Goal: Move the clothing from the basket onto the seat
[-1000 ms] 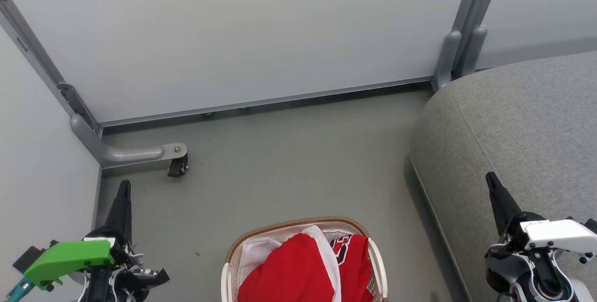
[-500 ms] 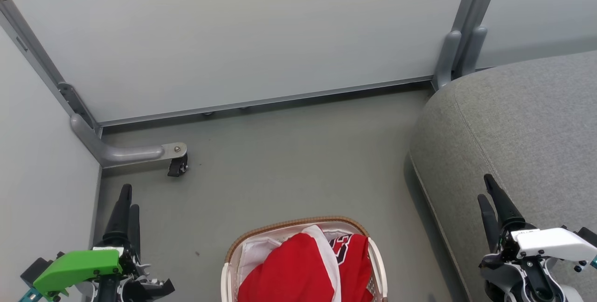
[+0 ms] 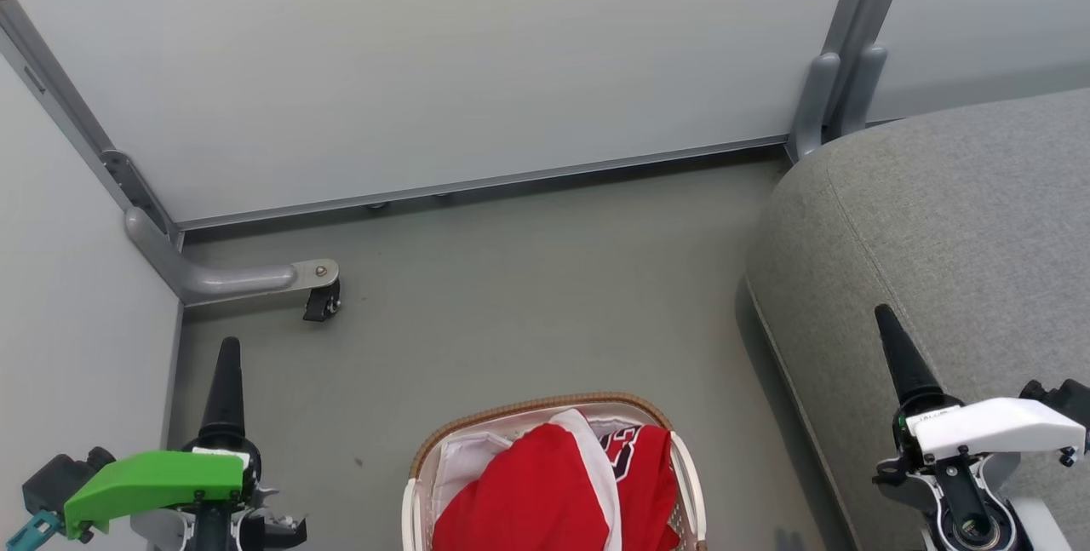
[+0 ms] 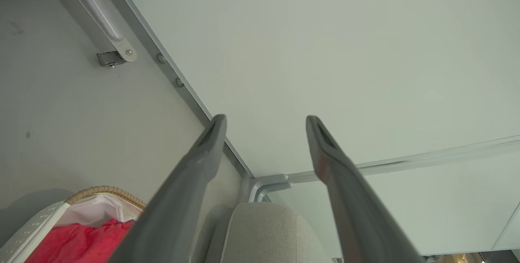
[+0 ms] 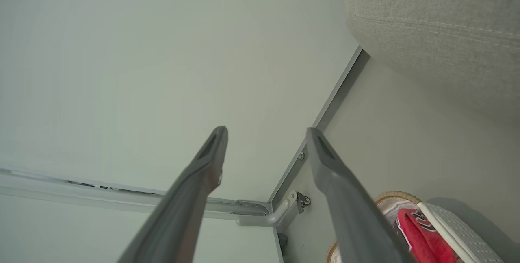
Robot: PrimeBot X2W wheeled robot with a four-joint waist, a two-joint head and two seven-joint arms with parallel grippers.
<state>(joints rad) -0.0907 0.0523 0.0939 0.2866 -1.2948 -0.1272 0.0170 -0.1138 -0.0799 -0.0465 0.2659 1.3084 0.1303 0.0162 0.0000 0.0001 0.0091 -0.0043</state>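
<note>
Head view has the left hand (image 3: 228,364) and right hand (image 3: 890,330), jaws apart and empty, flanking the basket (image 3: 528,408), apparently poised for its clothing (image 3: 528,491).

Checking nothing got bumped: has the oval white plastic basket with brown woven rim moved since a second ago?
No. The basket sits just as far from the black caster wheel.

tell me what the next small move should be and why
Probably lower the right gripper toward the red clothing heaped in the basket. Both it and the left gripper are open and empty, well apart from the basket, and the right arm hangs right beside the grey seat, so its carry looks shorter.
</note>
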